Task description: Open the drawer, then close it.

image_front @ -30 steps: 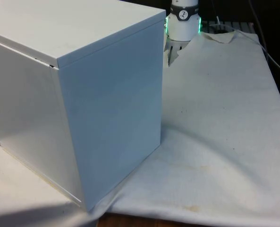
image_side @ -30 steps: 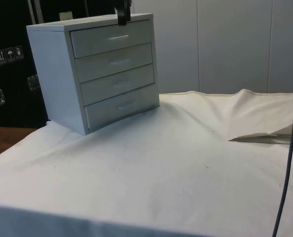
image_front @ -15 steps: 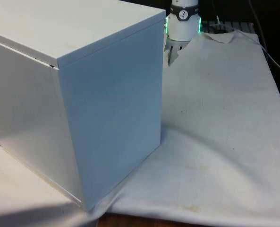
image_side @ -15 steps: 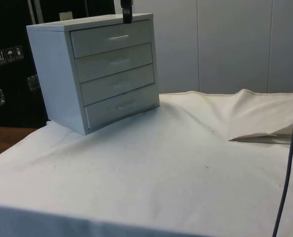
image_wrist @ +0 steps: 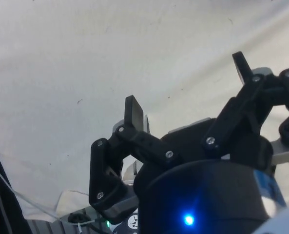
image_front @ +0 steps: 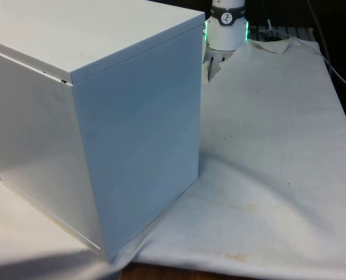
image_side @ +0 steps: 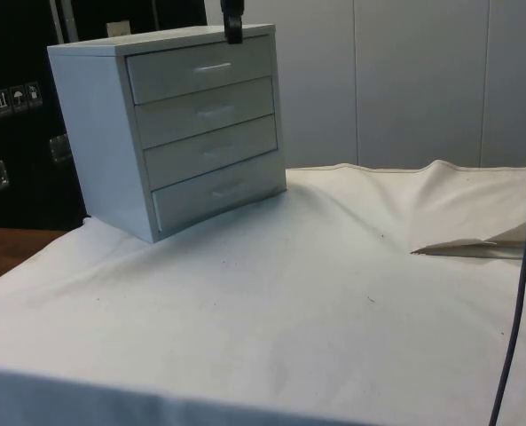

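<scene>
While the side view faces the front of the white chest of drawers [image_side: 178, 124], with four drawers stacked one above another, each shut flush and bearing a small pale handle, the front view meets only its plain back and side panels [image_front: 97, 122], so no drawer face can be read there. The top drawer [image_side: 200, 69] sits just under the chest's lid. The chest stands on the desk toward the side view's left, at the front view's left.

Above the chest's top front edge in the side view hangs the dark tip of the pincer [image_side: 234, 22], cut off by the picture's upper border, so how it sits against the lid is hard to make out there. In the wrist view the pincer [image_wrist: 188, 90] has its two black fingers [image_wrist: 133, 113] spread well apart, with nothing between them but bare cloth beyond.

Behind the chest in the front view, part of the white arm [image_front: 226, 26] rises, its lower part in plain view beside the chest's corner.

White cloth [image_side: 289, 302] covers the desk, rumpled into folds at the side view's right and speckled with small dark marks; in the front view a faint yellowish stain [image_front: 243, 207] shows on it. A dark cable [image_side: 520, 266] hangs at the side view's right edge. Pale cabinet panels [image_side: 413, 80] stand behind the desk there.
</scene>
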Robot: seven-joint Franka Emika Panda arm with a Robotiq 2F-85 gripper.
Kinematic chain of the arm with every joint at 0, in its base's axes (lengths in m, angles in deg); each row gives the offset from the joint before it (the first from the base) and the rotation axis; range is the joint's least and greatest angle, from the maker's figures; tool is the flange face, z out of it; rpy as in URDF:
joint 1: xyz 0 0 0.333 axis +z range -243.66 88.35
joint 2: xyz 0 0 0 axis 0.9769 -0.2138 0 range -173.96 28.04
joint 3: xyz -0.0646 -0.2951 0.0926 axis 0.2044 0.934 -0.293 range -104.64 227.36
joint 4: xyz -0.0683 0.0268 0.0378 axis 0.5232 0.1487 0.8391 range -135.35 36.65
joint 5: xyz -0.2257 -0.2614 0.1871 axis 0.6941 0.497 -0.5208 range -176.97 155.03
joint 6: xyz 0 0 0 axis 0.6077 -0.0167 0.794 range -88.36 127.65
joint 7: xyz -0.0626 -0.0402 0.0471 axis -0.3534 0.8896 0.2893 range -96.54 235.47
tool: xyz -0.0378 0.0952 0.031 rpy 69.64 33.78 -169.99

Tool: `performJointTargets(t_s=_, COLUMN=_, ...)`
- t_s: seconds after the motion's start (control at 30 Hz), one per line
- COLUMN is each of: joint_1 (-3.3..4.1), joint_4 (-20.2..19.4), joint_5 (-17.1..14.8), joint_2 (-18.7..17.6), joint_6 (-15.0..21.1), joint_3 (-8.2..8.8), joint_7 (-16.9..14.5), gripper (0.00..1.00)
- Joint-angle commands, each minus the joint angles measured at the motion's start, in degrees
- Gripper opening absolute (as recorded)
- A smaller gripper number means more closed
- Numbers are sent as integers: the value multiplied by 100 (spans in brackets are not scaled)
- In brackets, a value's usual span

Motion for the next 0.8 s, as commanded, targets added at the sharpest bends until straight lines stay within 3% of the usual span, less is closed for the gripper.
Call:
performJointTargets(t_s=0.0, joint_1=0, joint_4=-57, joint_5=-6, joint_2=34, joint_6=109, joint_3=6, joint_7=-86, gripper=100)
performJointTargets(t_s=0.13, joint_1=0, joint_4=-17, joint_5=0, joint_2=0, joint_6=40, joint_3=29, joint_7=-166, gripper=100)
performJointTargets(t_s=0.17, joint_1=0, joint_4=-103, joint_5=-17, joint_2=29, joint_6=218, joint_3=52, joint_7=-298, gripper=100)
performJointTargets(t_s=0.33, joint_1=0, joint_4=-189, joint_5=-23, joint_2=29, joint_6=401, joint_3=92, joint_7=-498, gripper=100)
performJointTargets(t_s=0.77, joint_1=0, joint_4=-338, joint_5=23, joint_2=23, joint_6=688, joint_3=138, joint_7=-957, gripper=100)
